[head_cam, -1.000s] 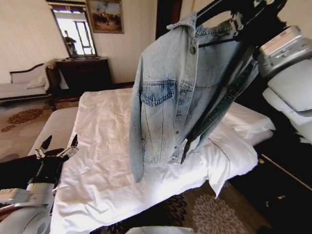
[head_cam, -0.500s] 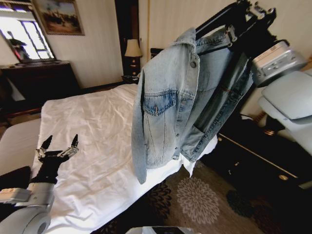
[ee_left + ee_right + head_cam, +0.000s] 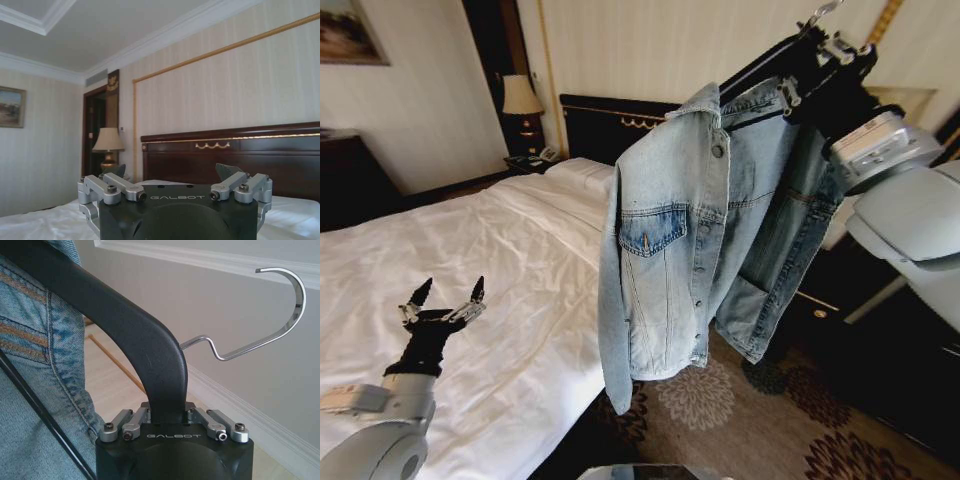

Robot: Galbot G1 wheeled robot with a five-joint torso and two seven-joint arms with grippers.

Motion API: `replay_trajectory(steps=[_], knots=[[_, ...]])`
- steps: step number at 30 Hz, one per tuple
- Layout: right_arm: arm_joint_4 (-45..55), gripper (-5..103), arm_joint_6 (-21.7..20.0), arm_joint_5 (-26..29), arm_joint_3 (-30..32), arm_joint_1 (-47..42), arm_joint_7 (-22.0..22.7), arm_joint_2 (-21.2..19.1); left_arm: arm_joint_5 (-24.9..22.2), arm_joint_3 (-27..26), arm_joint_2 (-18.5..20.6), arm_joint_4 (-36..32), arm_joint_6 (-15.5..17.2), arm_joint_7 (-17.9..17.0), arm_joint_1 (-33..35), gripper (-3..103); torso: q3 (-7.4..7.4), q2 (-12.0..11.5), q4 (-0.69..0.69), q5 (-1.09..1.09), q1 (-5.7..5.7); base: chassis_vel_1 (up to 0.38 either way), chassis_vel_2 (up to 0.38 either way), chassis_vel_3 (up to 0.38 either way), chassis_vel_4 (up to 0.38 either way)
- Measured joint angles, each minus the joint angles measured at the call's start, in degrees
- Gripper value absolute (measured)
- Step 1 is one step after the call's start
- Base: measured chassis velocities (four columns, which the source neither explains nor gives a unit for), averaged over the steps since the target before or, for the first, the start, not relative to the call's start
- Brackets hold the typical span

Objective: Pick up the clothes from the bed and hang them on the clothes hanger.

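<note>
The denim jacket covers most of the black coat hanger, leaving its upper arm and hook visible. In the right wrist view, the right end effector's fingertips are hidden behind the hanger's arm. The bed runs off the head view's left edge.
</note>
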Motion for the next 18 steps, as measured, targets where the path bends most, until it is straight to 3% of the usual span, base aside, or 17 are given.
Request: replay_trajectory(steps=[18], knots=[[1.0, 26, -0.7, 0.6, 1.4, -1.1, 0.5, -2.2, 0.2, 1.2, 0.1, 0.5, 0.2, 0.0, -0.8, 100, 1.03, 1.8, 0.0, 0.0, 0.84, -0.125, -0.122, -0.133, -0.122]])
